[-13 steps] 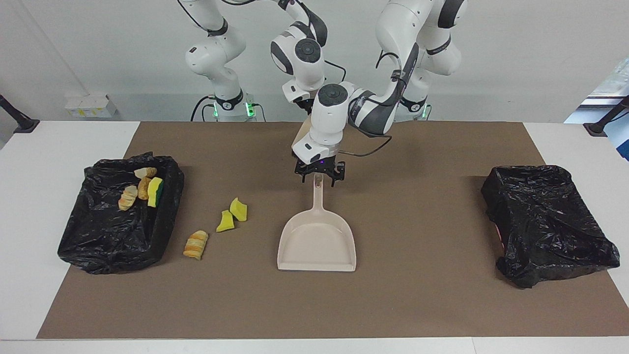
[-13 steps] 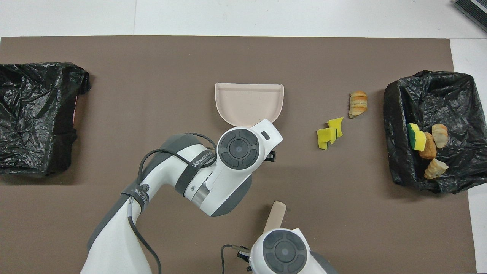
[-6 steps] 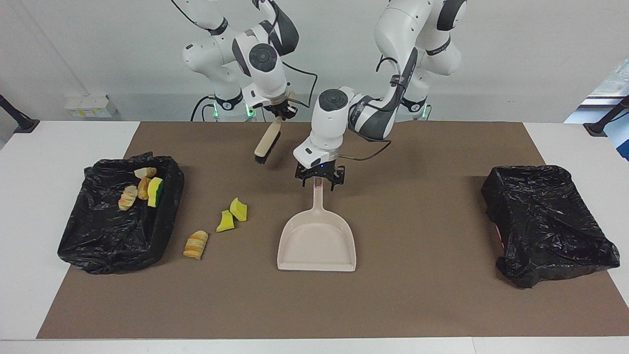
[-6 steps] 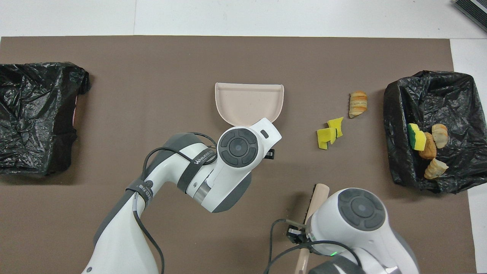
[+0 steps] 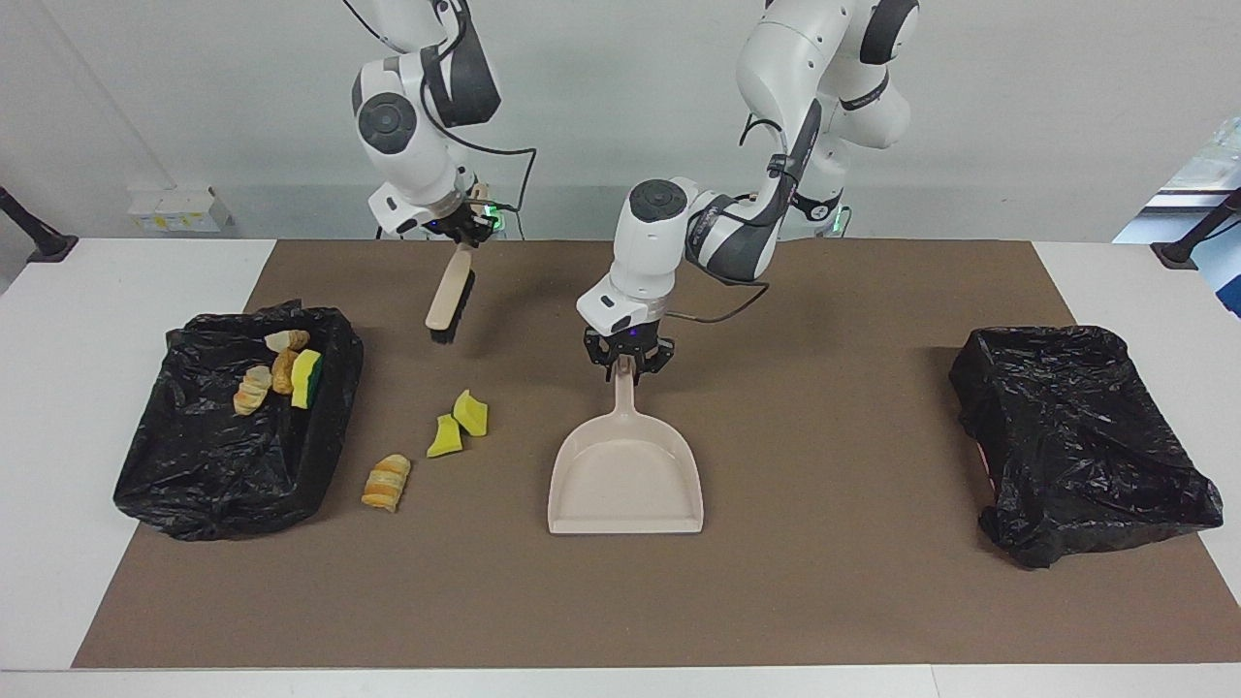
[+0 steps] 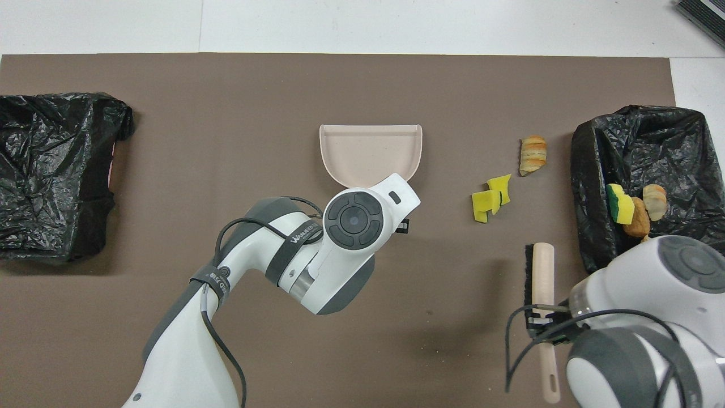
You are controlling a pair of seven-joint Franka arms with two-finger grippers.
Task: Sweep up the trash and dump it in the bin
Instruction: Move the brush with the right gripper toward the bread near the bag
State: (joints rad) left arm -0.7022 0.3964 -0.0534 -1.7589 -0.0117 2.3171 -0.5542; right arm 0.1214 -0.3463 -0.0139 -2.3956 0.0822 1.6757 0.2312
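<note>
Two tools | left tool (image 5: 627,367) closes on dustpan (image 5: 626,475) handle | right tool (image 5: 467,236) grips brush (image 5: 450,301) | armband text unreadable

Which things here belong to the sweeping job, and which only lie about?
Job: dustpan, left gripper closing on it; brush, in right gripper; three loose trash pieces; trash-holding bin.
Lying about: second bin; white box.

A brown mat (image 5: 824,601) covers most of the white worktop (image 5: 58,485). White box (image 5: 179,206): upper left of the facing frame, at the wall. Black angled posts stand at the left edge (image 5: 39,237) and the right edge (image 5: 1197,237) of that frame.
</note>
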